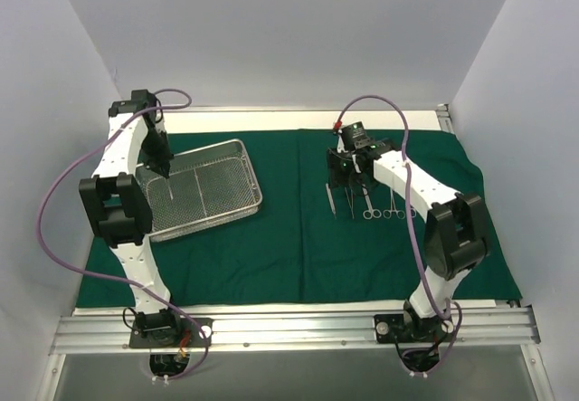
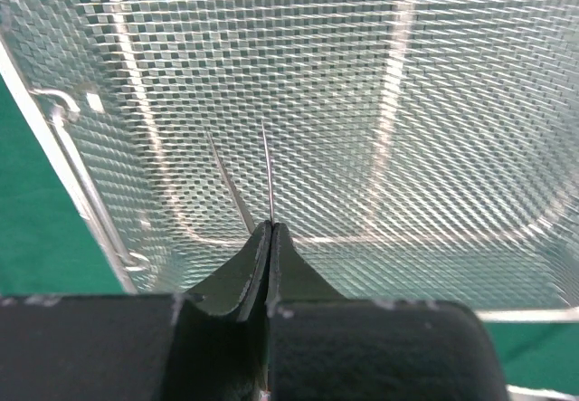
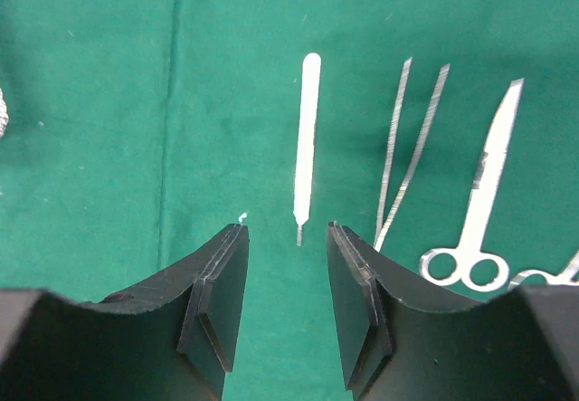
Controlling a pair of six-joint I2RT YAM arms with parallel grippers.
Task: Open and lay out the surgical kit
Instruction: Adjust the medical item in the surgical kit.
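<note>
Tweezers (image 2: 269, 179) are pinched in your left gripper (image 2: 270, 229), its jaws clamped together on them over the wire-mesh tray (image 1: 217, 193). Lift straight up so the tips clear the mesh. Your right gripper (image 3: 287, 238) hangs apart above the green cloth (image 1: 289, 256); set the tweezers beside the scalpel handle (image 3: 306, 147), the other tweezers (image 3: 394, 138) and the scissors (image 3: 490, 175).

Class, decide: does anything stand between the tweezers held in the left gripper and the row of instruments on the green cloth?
The tray wall must be cleared first; the cloth beyond is bare, but the open right gripper hovers over the left end of the row.
</note>
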